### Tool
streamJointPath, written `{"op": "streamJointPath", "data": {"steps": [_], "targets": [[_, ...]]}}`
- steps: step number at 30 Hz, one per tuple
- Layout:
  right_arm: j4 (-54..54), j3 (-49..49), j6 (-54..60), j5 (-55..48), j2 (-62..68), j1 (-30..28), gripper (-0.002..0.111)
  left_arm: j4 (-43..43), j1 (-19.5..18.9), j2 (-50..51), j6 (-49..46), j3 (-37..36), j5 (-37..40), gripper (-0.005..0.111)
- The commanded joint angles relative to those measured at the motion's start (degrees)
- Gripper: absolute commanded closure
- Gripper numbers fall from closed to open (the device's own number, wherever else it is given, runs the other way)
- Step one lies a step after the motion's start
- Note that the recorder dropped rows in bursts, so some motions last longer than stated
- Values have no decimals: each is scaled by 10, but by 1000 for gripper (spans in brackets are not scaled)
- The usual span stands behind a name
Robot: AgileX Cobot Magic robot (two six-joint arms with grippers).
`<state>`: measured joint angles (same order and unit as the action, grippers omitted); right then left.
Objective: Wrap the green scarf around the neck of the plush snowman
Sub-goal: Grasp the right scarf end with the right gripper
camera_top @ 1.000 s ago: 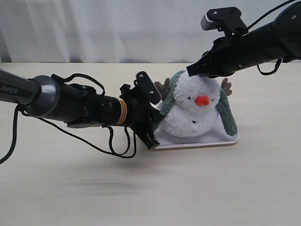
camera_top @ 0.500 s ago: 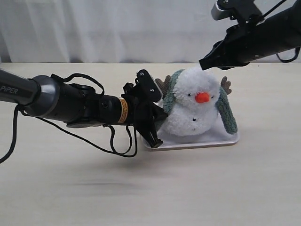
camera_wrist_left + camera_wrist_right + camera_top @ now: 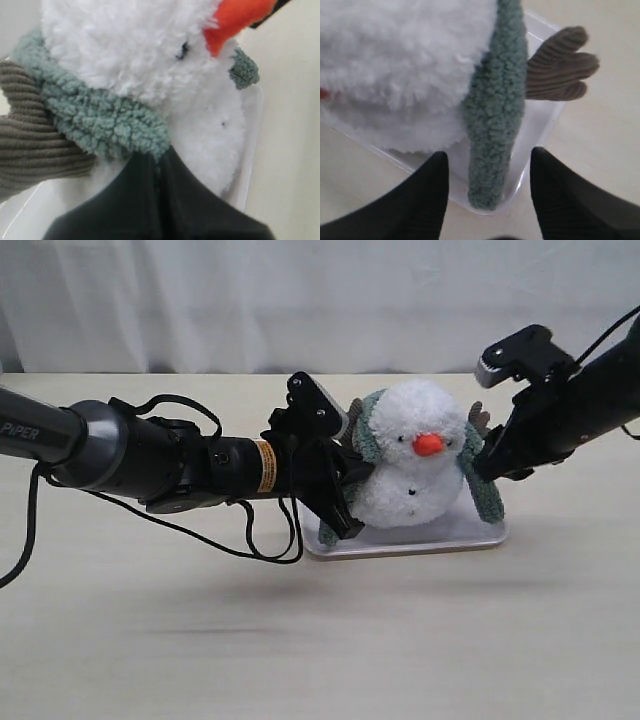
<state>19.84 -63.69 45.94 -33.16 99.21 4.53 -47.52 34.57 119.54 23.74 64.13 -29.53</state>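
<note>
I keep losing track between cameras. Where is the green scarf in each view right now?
Exterior view: scarf shows on both sides of the snowman, one end hanging down each side.
Left wrist view: scarf lies against the head beside the brown arm, pinched in the left end effector.
Right wrist view: one end hangs inside the open right end effector.
Shared landmark: the tray under the snowman.

Left arm (image 3: 60, 440): white lettering "PIPER" on the grey link. Yellow label (image 3: 265, 466) near its wrist: print too small to read.
</note>
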Motion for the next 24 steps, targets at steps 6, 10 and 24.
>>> {"op": "streamJointPath", "data": {"steps": [6,10,24], "targets": [[-38,4,-16,72,29,8,55,8,1,-1,4,2,3,107],[-13,4,-17,59,51,10,48,8,1,-1,3,2,1,107],[-8,4,-38,-65,-1,10,104,48,1,-1,48,2,-11,107]]}}
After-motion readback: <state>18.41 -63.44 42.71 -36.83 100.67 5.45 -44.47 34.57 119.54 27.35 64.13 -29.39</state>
